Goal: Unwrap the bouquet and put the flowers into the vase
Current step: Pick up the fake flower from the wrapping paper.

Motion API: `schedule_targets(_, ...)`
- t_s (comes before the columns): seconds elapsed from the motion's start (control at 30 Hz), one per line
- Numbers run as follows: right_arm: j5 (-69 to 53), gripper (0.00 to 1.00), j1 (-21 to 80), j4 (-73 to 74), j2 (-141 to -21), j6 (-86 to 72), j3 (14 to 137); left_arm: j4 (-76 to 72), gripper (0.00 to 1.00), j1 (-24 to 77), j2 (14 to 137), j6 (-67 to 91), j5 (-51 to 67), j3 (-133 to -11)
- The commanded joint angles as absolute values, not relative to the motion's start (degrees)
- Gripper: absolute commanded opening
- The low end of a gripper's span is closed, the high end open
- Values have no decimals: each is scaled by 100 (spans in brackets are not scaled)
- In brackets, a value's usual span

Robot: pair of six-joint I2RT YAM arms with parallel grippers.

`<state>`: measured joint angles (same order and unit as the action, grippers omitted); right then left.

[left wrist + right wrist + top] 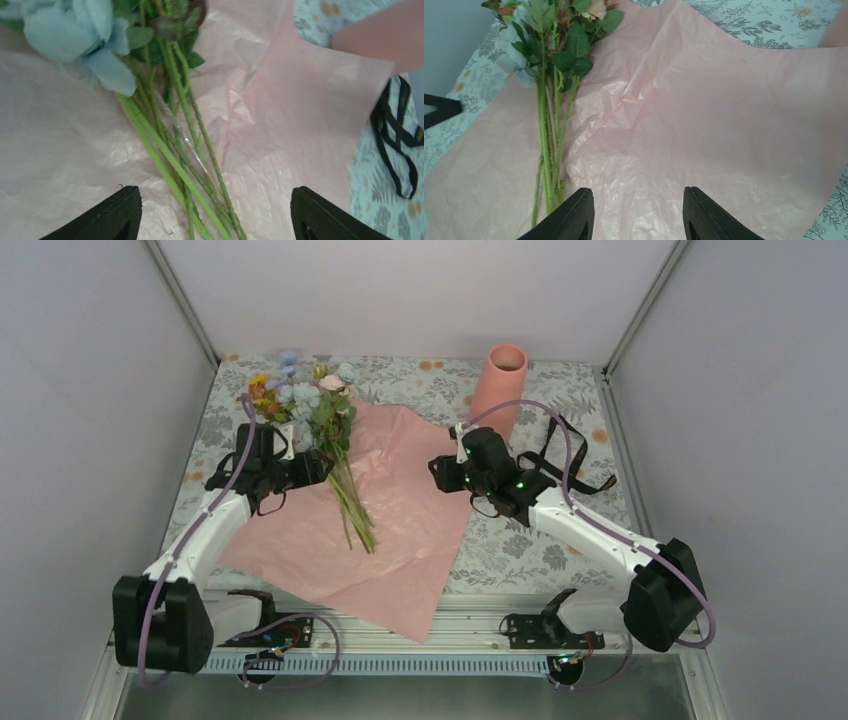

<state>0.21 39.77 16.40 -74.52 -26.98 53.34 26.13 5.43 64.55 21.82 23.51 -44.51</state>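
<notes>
Left hand (212,192) hovers nearest, jaws apart; I see the flowers (167,156) lying stem-ends between them, lengthwise, apparently untouched

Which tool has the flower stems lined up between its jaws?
The left tool: the stems run between its open jaws. The right tool faces bare pink paper, with the stems off to one side.
</notes>
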Motion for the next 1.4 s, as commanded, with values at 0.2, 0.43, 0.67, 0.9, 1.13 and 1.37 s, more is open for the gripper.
schedule_targets(0.2,15,46,4118,1701,-6707,-2699,4980,1301,56,611,7696,2790,2309,-4110)
schedule_targets(0.43,-67,45,4126,1613,-6677,-2624,4906,978,53,793,8042,2960,2569,-4203)
schedule_targets(0.67,-150,45,4157,1477,-6699,-2663,4800,1004,48,1075,8394,3123,2374,-4493)
schedule_targets(0.9,-79,45,4184,1485,-6634,-2689,4725,1648,45,1410,8654,3197,1692,-5027)
schedule_targets(1.13,-32,45,4201,1463,-6614,-2681,4667,2024,45,1902,8966,3253,1098,-5468)
schedule_targets(1.37,-14,45,4210,1490,-6503,-2697,4616,2127,44,2015,9330,3339,762,-5668)
